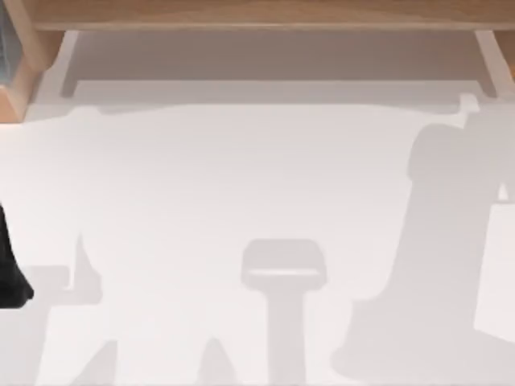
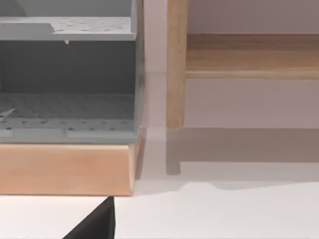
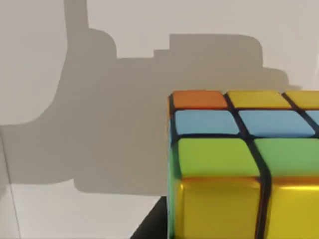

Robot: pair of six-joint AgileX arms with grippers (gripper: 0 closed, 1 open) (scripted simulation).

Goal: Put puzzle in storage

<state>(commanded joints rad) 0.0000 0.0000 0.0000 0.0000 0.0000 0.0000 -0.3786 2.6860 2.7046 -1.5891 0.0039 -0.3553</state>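
Multicoloured puzzle cube (image 3: 239, 164) sat close under right wrist camera, above white table (image 1: 241, 193); right claw's grip on it: cannot tell. Grey storage bins (image 2: 67, 79) on wooden shelf (image 2: 65, 167) awaited near left arm. Storing not done.

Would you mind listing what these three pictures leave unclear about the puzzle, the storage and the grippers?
- Puzzle: cut off by the right wrist view's edges, so what holds or bears it is unclear.
- Grey storage shelves: cut off by the left wrist view's edge; their contents are unclear.
- Dark shape at the top view's left edge: cut off, too little to identify.
- Both grippers: open or shut cannot be told.
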